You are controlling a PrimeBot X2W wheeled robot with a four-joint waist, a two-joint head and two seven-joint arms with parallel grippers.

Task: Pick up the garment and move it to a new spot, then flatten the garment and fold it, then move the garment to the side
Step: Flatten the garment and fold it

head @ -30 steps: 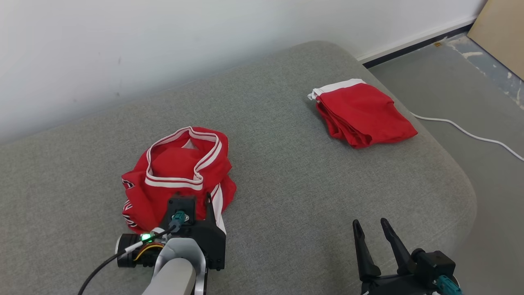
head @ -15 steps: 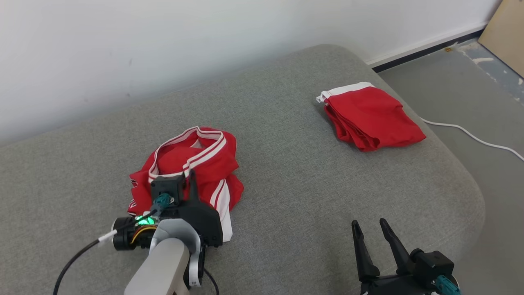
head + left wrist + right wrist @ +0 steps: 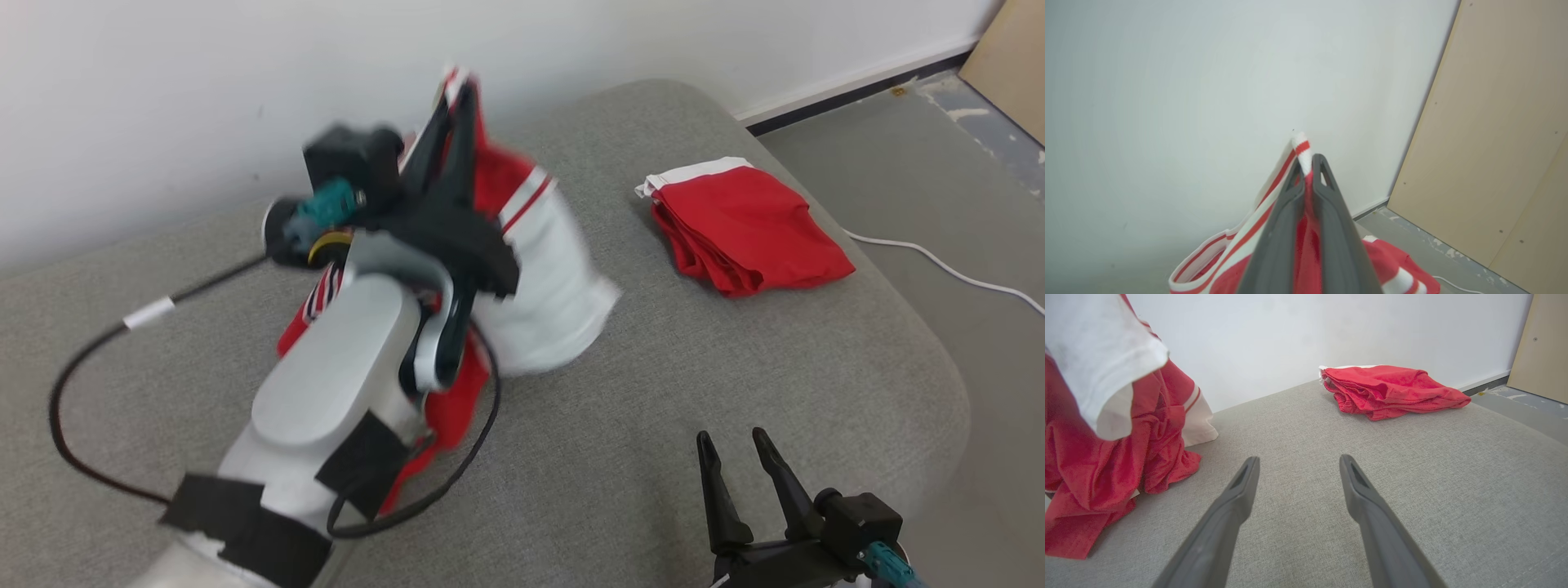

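The left end effector (image 3: 1308,165) is clenched on the striped trim of the garment (image 3: 1106,469), which hangs limp over the grey couch (image 3: 653,367) — soft, light cloth, probably best pinched at a hem. The right end effector (image 3: 1298,461) is released.

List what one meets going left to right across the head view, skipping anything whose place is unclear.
Lifted red-and-white garment → folded red garment → white cord on the floor.

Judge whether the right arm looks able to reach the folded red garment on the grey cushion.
Probably yes: the right gripper is open and empty, and only bare cushion lies between it and the folded red garment.
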